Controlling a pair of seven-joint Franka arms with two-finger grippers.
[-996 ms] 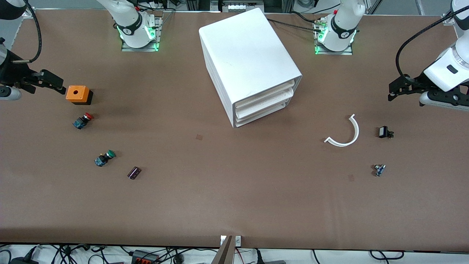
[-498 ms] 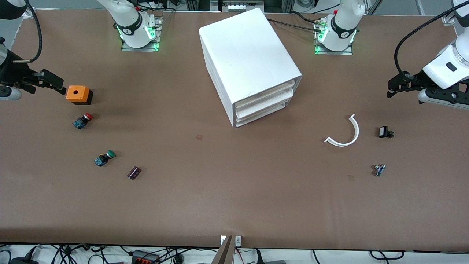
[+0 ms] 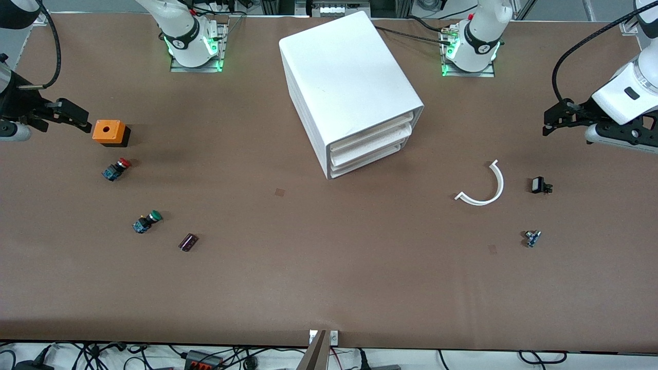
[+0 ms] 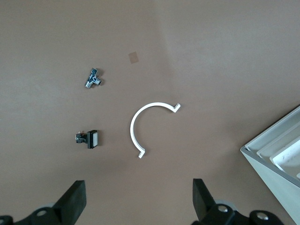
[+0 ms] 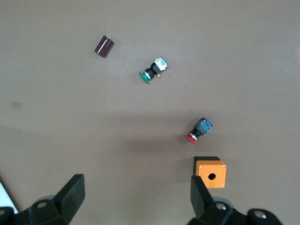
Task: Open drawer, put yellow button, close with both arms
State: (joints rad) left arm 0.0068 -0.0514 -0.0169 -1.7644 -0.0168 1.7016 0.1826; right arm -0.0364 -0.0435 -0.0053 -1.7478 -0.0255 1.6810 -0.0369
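The white cabinet [image 3: 349, 87] stands mid-table with its three drawers facing the front camera. Its top drawer [image 3: 371, 134] is shut. One corner of the cabinet [image 4: 281, 150] shows in the left wrist view. The yellow button is in view. My left gripper [image 3: 555, 119] hangs open and empty over the left arm's end of the table; in its wrist view the left gripper [image 4: 139, 192] has only bare table between its fingers. My right gripper [image 3: 72, 115] hangs open and empty over the right arm's end, beside the yellow button; the right gripper [image 5: 137, 185] likewise frames bare table.
The yellow button [image 3: 108, 132] has a round hole on top. Nearer the front camera lie a red-capped switch [image 3: 116, 169], a green-capped switch [image 3: 146, 221] and a dark cylinder [image 3: 188, 242]. Toward the left arm's end lie a white curved piece [image 3: 488, 192], a black part [image 3: 540, 185] and a metal part [image 3: 532, 238].
The left gripper has drifted a little toward the arms' bases. The right gripper has barely shifted. Nothing on the table has moved.
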